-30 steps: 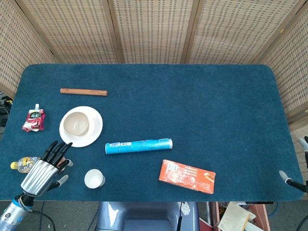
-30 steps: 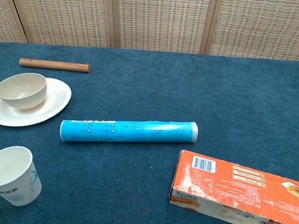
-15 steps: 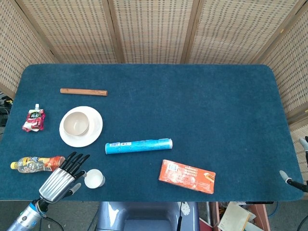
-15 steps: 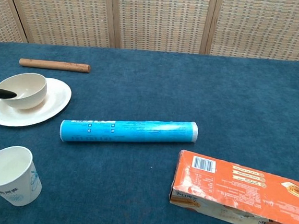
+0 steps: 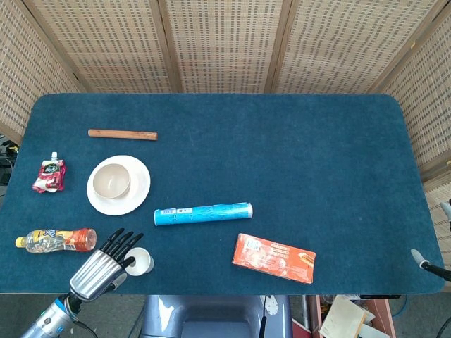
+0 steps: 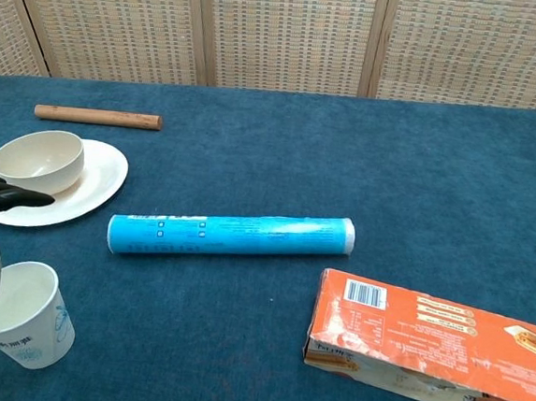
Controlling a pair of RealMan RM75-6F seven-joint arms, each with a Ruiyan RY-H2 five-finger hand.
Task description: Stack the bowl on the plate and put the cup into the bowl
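- A bottle point(image 5: 55, 240) with a yellow cap lay on its side on the table point(image 5: 282, 148), just beyond the left hand and toward its outer side; a red pouch point(image 5: 49, 175) sat farther off in the same direction.
- The left hand point(image 5: 102, 266) sat at the table's near left edge with its fingers point(image 6: 5, 195) spread apart, not closed on anything; in the chest view its index fingertip hung in the cup's mouth, and whether it touched could not be told.
- The cup point(image 5: 139, 261) stood upright just inside the left hand.
- The bowl point(image 5: 111, 180) sat on the plate point(image 5: 138, 184), ahead of the left hand, with a wooden stick point(image 5: 122, 134) farther beyond.
- A blue tube point(image 5: 203, 213) and an orange box point(image 5: 274, 258) lay well apart from the hand, toward the table's middle.
- The right hand point(image 5: 431, 263) showed only as fingertips at the far right edge; its state could not be told.
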